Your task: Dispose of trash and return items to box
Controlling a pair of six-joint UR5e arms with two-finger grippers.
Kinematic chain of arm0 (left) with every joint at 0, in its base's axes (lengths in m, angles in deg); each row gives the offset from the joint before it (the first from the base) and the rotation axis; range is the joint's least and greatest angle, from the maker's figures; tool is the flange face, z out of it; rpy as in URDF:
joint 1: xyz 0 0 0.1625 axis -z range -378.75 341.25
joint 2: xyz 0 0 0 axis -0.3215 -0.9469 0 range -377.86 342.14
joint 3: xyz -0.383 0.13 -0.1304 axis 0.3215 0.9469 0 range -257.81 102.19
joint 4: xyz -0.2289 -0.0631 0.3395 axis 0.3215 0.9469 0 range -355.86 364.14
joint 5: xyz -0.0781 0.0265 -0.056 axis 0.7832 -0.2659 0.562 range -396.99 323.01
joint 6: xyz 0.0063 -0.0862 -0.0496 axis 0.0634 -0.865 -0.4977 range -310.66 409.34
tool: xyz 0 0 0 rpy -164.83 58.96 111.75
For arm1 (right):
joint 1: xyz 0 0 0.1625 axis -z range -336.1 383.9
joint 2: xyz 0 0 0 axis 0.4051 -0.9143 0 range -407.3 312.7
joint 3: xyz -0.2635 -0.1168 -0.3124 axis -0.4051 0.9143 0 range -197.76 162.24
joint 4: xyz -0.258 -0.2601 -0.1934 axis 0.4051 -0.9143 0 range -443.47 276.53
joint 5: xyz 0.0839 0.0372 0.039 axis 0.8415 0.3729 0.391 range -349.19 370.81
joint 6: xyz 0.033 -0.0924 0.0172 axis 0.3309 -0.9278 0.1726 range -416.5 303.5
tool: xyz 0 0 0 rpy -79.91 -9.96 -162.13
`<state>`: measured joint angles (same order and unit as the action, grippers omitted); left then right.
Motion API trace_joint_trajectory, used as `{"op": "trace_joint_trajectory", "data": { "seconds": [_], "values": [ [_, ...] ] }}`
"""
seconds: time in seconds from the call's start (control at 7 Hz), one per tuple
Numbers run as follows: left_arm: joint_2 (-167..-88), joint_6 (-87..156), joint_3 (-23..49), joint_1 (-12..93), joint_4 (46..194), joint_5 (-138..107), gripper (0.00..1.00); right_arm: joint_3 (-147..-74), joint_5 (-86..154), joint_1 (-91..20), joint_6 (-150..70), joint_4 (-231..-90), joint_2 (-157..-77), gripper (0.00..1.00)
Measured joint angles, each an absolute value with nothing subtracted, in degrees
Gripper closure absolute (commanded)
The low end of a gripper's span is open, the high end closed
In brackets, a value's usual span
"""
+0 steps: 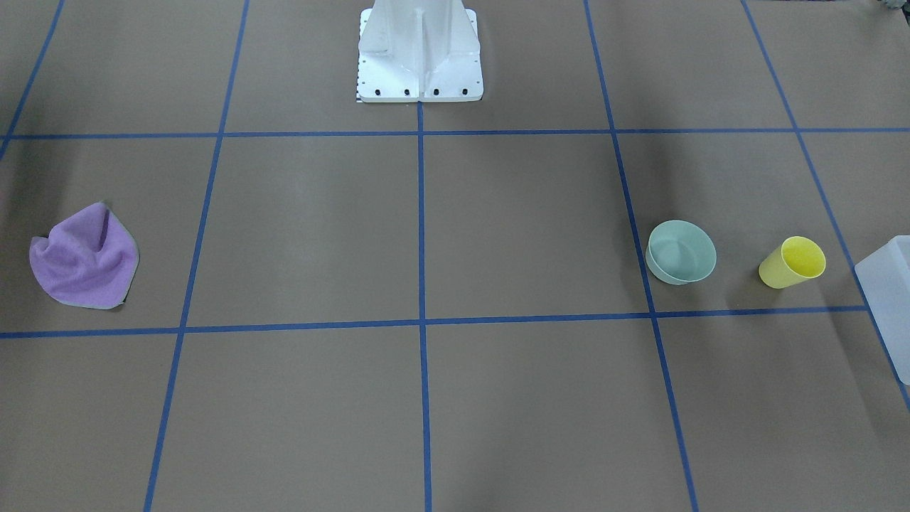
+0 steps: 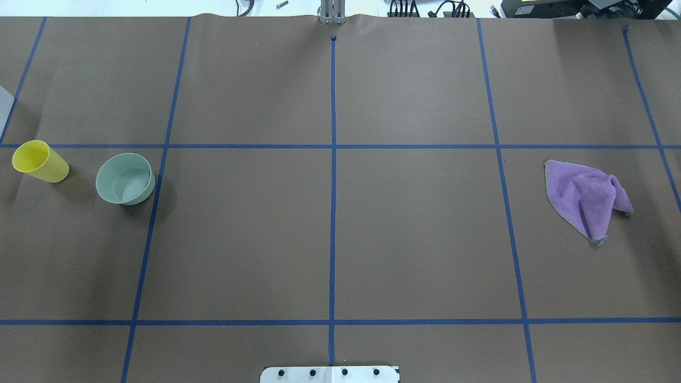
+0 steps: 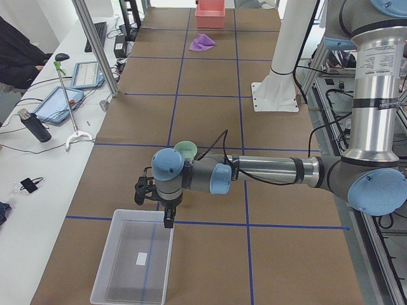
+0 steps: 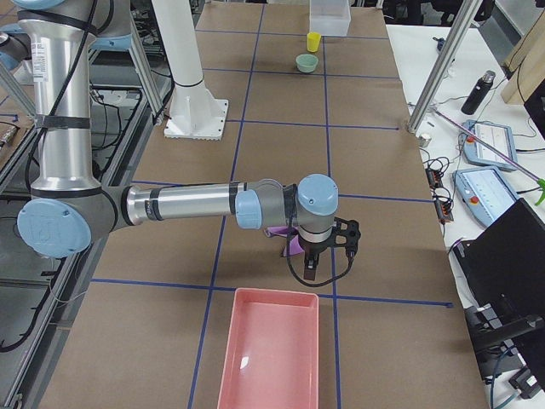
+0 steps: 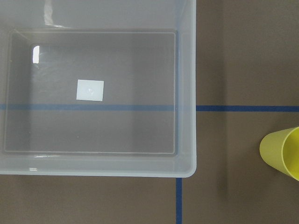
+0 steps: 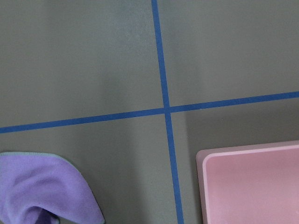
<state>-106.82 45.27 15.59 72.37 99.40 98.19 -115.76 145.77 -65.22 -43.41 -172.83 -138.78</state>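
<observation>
One yellow cup (image 5: 282,154) (upright, beside the box (image 5: 186,93)) near left end effector (image 3: 168,220)

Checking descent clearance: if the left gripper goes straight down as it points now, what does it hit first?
The left gripper likely meets the box rim near its corner; depth unclear, it may just miss onto the table.

The small yellow plastic cup (image 2: 40,160) stands between the translucent plastic box (image 5: 186,93) and the mint-green plastic bowl (image 2: 125,178); the purple cloth (image 2: 585,199) lies well apart, near the pink plastic tray (image 4: 228,358).
</observation>
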Motion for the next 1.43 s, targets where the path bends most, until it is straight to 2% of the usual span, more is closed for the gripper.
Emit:
{"op": "trace_joint_trajectory", "data": {
  "seconds": [1.43],
  "values": [
    [-107.74, 44.23, 15.86, 71.95, 100.29, 96.43, 0.02, -115.77, 148.08, -65.22, -43.47, -172.21, -139.12, 0.00]
  ]
}}
